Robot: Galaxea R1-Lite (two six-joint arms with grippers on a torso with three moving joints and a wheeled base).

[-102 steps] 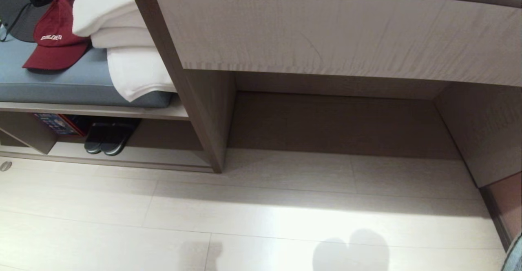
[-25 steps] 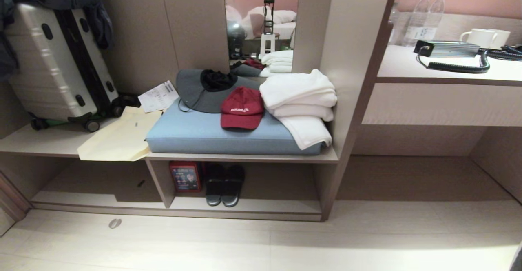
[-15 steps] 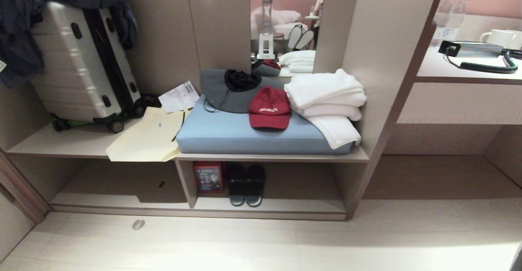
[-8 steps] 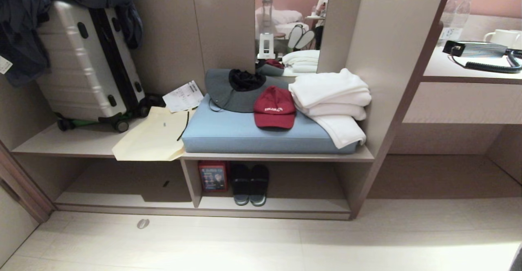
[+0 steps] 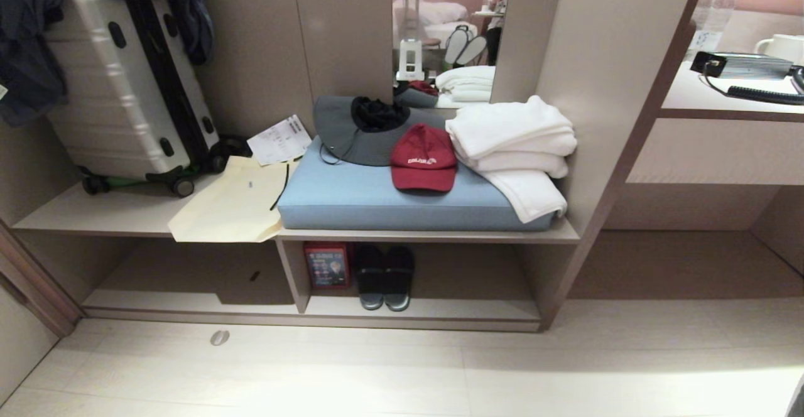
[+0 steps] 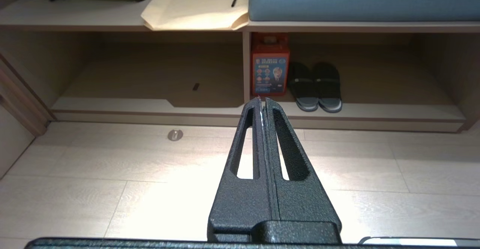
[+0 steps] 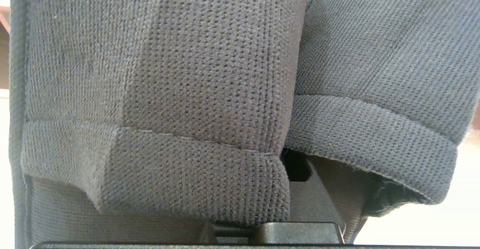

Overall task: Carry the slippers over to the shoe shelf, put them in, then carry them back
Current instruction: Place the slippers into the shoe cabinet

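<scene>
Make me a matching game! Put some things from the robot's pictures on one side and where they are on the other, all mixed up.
Things:
1. red cap
2. silver suitcase
3. dark slippers with pale soles
4. grey-blue slippers

Places:
A. in the low shelf compartment beside a red box
B. held in the right gripper
C. on the blue cushion
D. standing on the bench at the left

Pairs: 1-C, 2-D, 3-A, 4-B

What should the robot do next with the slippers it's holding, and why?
Probably roll closer to the shoe shelf and bend lower. The right claw is shut on the grey slippers, which fill its camera, but the shelf sits across bare floor. The open space beside the dark pair looks like a good spot to aim for. The left claw is shut and empty.
</scene>
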